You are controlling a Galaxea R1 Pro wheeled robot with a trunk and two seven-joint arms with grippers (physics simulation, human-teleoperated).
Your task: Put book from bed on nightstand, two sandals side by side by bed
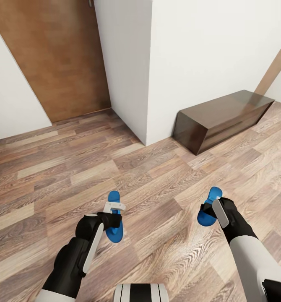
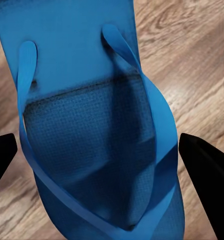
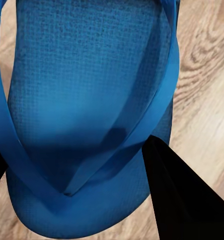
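1. Each arm carries one blue flip-flop. The left gripper sits over the left sandal, and in the left wrist view its dark fingertips stand at either side of the sole, close to its edges. I judge it clamped on the sandal, though actual contact is hard to confirm.
2. The right gripper has the right sandal against it. In the right wrist view one dark finger presses at the sole's edge, so it looks gripped too.
3. Risk: a soft, flexible sole pinched by its edges may buckle and slip out while the base turns or rolls, dropping well short of the bed.
4. Risk: the two sandals are held well apart, both on the near side of the dark bench. If released at unequal angles they will not lie side by side.
5. Risk: the white wall corner, left of the bench, stands close ahead and could clip an elbow during a turn.
6. The wood-plank floor is flat and smooth. A wooden door stands further left of the bench, beyond the corner.
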